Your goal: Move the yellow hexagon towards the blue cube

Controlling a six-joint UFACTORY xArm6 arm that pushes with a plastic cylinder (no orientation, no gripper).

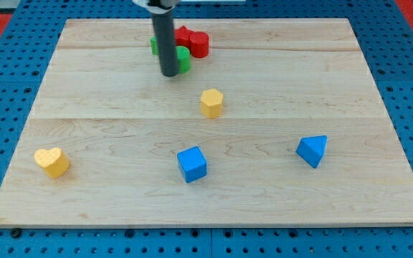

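Note:
The yellow hexagon [211, 102] sits near the middle of the wooden board [106, 129]. The blue cube [191, 164] lies below it, slightly to the view's left, with a clear gap between them. My tip [170, 74] stands above and to the left of the yellow hexagon, apart from it, next to the green blocks.
A green block [182, 59] sits beside the rod, partly hidden by it. Red blocks [194, 42] cluster at the view's top. A yellow heart [51, 162] lies at the lower left. A blue triangular block [312, 150] lies at the right.

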